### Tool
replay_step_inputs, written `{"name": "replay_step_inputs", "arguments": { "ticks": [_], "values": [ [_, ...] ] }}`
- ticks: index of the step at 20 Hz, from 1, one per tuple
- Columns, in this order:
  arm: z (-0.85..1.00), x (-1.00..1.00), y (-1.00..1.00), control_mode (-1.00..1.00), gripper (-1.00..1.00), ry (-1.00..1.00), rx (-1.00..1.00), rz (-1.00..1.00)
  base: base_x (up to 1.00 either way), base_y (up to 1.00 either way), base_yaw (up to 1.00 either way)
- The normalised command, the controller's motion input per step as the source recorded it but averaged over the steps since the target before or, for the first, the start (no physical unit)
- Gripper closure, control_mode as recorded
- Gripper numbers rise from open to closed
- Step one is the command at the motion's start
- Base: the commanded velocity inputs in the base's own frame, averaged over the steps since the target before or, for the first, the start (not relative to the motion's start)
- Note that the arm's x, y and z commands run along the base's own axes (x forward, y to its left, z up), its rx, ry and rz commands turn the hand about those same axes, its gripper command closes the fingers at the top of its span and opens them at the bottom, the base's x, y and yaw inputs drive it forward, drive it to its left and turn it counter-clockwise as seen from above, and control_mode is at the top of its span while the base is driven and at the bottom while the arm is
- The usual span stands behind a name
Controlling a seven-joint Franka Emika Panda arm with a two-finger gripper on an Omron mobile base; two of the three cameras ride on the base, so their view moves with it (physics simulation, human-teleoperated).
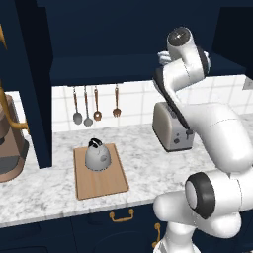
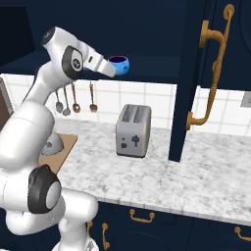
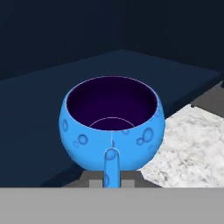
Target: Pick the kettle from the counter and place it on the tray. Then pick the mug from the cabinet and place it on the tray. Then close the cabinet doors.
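The cabinet (image 2: 147,44) stands open above the counter (image 2: 162,171), and the kettle (image 1: 97,154) already sits upright on the tray (image 1: 100,173), so the step in hand looks like fetching the mug (image 2: 119,63) from the shelf. The mug is held upright just ahead of the gripper (image 2: 113,70), mouth up, handle pointing back toward the hand. The jaws hold the mug by its handle; the next move likely calls for carrying it to the tray.

Glossy white rounded arm (image 1: 217,133), dark grey joint rings, black wrist band
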Motion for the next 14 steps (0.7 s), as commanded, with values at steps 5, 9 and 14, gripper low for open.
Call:
{"name": "replay_step_inputs", "arguments": {
  "ticks": [5,9,14],
  "values": [
    [-0.03,-0.95,0.12,-1.00,1.00,0.00,0.00,0.68,0.00,0.00,0.00],
    [-0.09,-0.78,0.37,-1.00,1.00,0.00,0.00,0.86,0.00,0.00,0.00],
    [-0.12,-0.58,0.40,-1.00,1.00,0.01,0.00,0.92,0.00,0.00,0.00]
  ]
}}
